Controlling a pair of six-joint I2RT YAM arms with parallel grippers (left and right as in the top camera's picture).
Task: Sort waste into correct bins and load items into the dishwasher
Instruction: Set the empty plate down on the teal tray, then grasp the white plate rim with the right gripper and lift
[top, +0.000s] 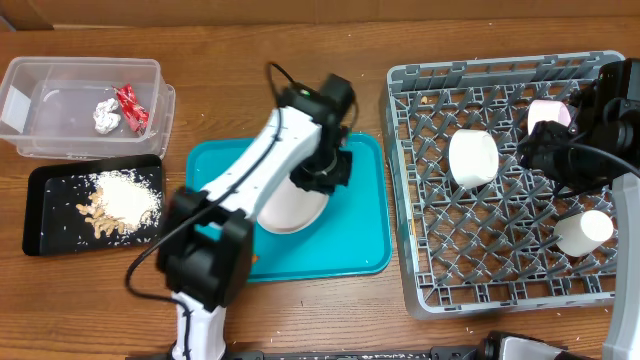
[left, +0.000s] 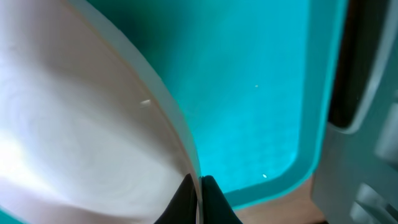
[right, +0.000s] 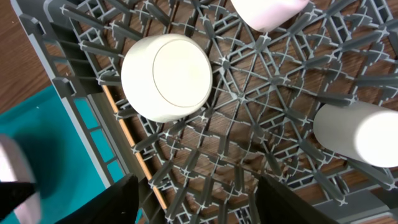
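Left pincer (left: 198, 186) is clamped together on the rim of the white plate (left: 81, 124); the fingertips pinch the edge at the bottom centre of the left wrist view. The plate sits tilted on the teal tray (top: 360, 250), centre of the overhead frame, directly under and lower left of that pincer.

Right pincer (right: 199, 205) is apart and holds nothing. It hangs over the grey rack (top: 420, 290) at the right of the frame.
- Bowl (right: 166, 78): in the rack, up and left of the right pincer in its wrist view, not touching.
- Second bowl (top: 548, 113): upper right in the rack.
- Cup (top: 583, 232): lower right in the rack.
- Thin tan stick (right: 127, 140): lies along the rack's left wall.

Upper left: clear tub (top: 60, 75) holds the red wrapper (top: 131, 106) and the paper wad (top: 106, 115), side by side. Black tray (top: 45, 235) just below it holds the food scraps (top: 120, 203). All of it rests on the wooden surface (top: 330, 50).
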